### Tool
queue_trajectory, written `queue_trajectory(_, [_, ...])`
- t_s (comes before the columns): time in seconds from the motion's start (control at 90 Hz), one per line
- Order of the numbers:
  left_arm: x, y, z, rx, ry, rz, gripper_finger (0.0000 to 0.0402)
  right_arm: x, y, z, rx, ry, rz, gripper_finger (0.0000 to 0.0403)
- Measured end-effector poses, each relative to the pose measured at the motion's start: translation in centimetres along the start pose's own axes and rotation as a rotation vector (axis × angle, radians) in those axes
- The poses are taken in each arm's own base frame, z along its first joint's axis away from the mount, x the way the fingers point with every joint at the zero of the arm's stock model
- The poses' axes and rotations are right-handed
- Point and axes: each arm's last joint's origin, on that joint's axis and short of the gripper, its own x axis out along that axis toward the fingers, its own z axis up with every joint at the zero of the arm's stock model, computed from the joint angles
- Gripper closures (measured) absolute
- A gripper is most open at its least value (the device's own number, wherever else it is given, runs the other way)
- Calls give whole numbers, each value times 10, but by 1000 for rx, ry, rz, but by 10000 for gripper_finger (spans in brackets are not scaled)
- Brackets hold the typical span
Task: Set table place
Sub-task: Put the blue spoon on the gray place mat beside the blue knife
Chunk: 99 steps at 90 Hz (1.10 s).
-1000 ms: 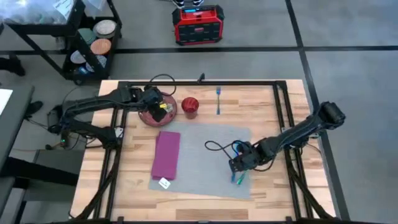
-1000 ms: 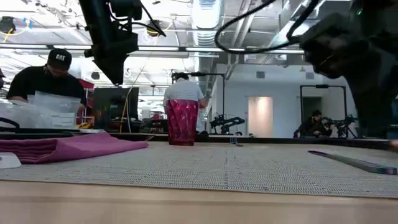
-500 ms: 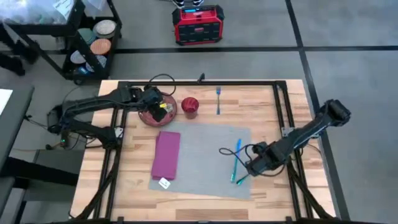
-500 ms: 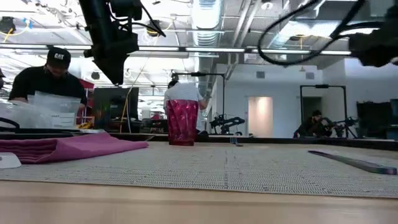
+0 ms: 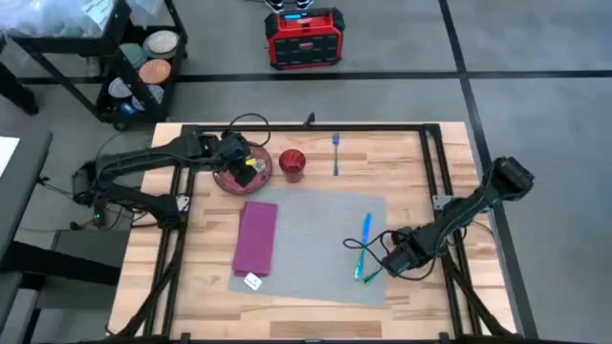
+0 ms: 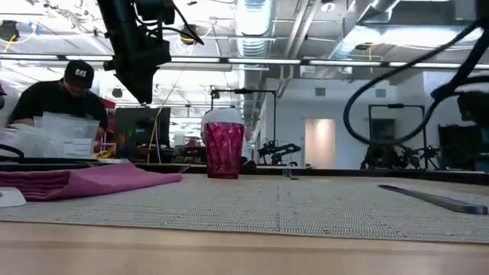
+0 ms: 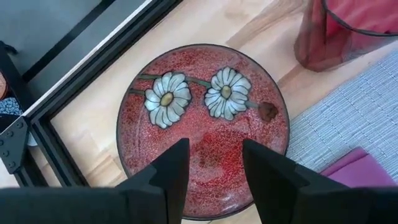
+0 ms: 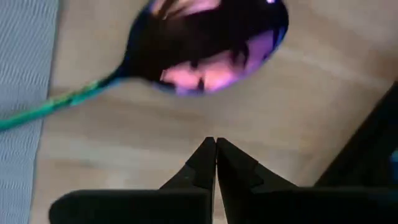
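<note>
The grey place (image 5: 316, 239) lay mid-table (image 5: 402, 162), soft and limp, best pinched at a corner. At four o'clock the right gripper (image 8: 215, 152) hovered pressed together; at eleven the left gripper (image 7: 214, 163) hung spread over the plate (image 7: 199, 99).

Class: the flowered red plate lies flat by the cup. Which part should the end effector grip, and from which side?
Probably the rim: the plate lies flat and looks too wide to span, so one finger goes over the lip, one under. Come from the side away from the cup, where bare table leaves room. The left end effector hangs open above it.
</note>
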Motion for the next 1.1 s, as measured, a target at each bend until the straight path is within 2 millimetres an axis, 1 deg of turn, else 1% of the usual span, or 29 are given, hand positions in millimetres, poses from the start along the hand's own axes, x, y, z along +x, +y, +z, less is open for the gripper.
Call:
queue_trajectory(0.089, [0, 0, 0, 0, 0, 0, 269, 7, -5, 9, 18, 14, -11, 403])
queue_trajectory(0.189, [0, 0, 0, 11, 0, 0, 269, 12, -7, 21, 1, 34, -1, 403])
queue_trajectory(0.444, [0, -1, 1, 23, -13, -4, 269, 8, -6, 56, -63, 42, 11, 403])
queue_trajectory(0.578, [0, -2, 5, 3, -49, -19, 269, 5, -6, 66, -96, 27, 21, 403])
queue_trajectory(0.744, [0, -4, 9, -33, -86, -36, 269, -3, 0, 80, -183, -72, 38, 403])
queue_trajectory(0.833, [0, -4, 10, -38, -93, -39, 269, -5, 1, 88, -187, -100, 48, 403])
queue_trajectory(1.1, [0, -4, 10, -49, -97, -42, 269, -8, 2, 102, -247, -161, 70, 403])
